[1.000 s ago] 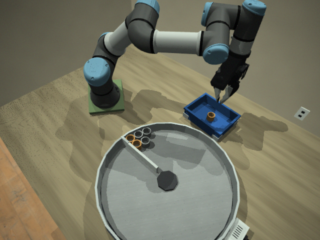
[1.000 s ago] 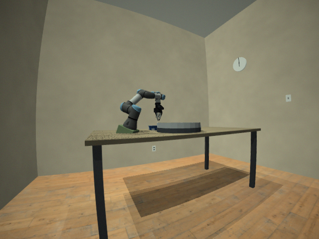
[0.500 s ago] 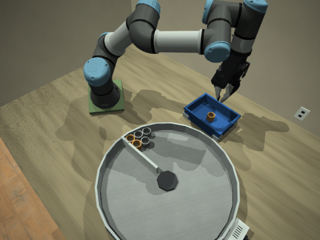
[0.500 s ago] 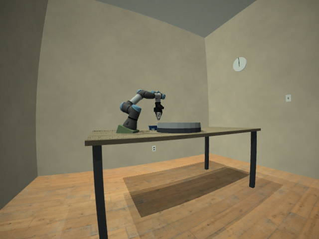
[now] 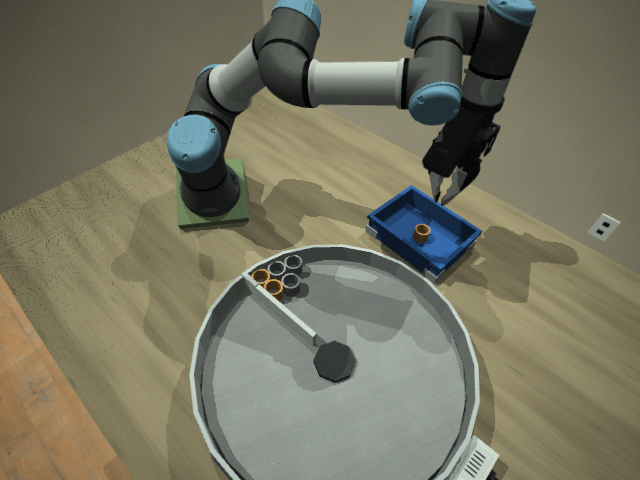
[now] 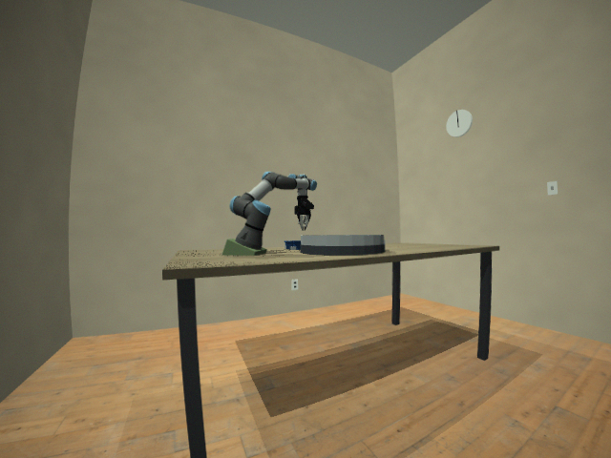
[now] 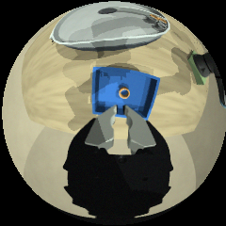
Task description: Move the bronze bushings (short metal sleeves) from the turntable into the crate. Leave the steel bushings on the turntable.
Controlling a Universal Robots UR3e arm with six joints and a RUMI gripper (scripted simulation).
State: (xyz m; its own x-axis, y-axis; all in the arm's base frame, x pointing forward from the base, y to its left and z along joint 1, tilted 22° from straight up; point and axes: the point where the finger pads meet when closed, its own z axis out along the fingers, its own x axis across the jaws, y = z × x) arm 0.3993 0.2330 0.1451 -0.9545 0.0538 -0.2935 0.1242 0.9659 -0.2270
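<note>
Hand, top view: fingertips nearly together, pinching nothing, above the crate. One bronze bushing stands inside the crate, axis vertical; beyond the crate's near side, two bronze bushings stand upright with three steel bushings on the turntable. Exterior view: crate beside turntable. Wrist view: the crated bushing's open end faces upward.
</note>
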